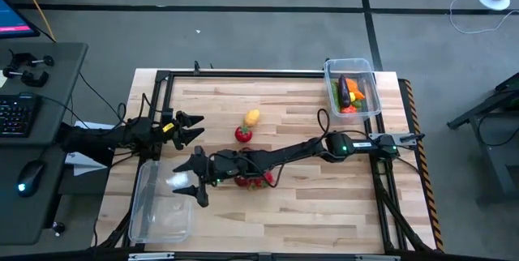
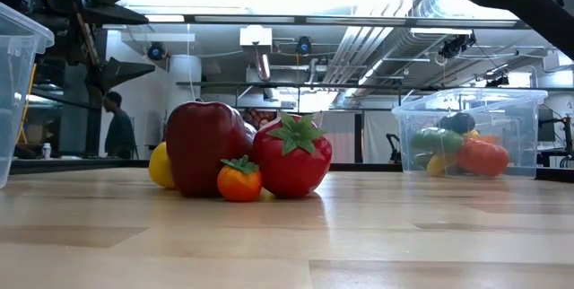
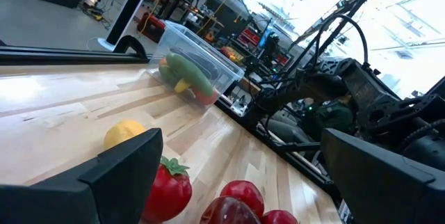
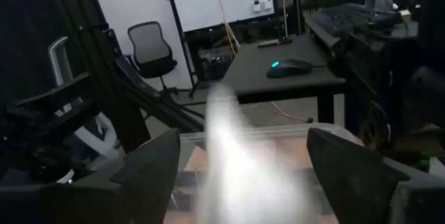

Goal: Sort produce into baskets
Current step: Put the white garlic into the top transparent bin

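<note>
My right gripper reaches across the table and stands open over the far end of the clear left basket. A white blurred piece of produce shows between its spread fingers, over the basket's rim; it also shows as a white blur in the high view. My left gripper waits open at the table's left. A lemon and a red fruit lie mid-table. More red fruits lie under my right arm. The right basket holds an eggplant and other produce.
In the low view a red apple, a small orange fruit, a red strawberry and a lemon stand grouped on the wood. A desk with keyboard and mouse stands left of the table. A person stands far behind.
</note>
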You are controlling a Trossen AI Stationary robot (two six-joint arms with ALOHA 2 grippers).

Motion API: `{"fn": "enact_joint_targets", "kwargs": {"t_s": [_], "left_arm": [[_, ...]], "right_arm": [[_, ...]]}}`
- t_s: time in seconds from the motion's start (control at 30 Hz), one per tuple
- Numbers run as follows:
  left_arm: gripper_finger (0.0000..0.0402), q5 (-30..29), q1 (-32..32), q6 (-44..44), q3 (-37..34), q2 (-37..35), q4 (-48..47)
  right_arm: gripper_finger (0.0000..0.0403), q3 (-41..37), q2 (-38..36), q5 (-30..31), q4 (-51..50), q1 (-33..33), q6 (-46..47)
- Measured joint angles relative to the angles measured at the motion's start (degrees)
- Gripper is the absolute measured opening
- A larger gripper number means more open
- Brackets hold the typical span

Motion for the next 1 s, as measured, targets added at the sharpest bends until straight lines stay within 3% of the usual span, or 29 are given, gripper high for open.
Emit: {"fn": "enact_joint_targets", "kwargs": {"t_s": [1.0], "left_arm": [[0.0378,0.0,0.0,0.0,-0.01,0.0,-0.02]], "right_arm": [[0.0324,0.92,-0.96,1.42,1.74,-1.68,0.0]]}}
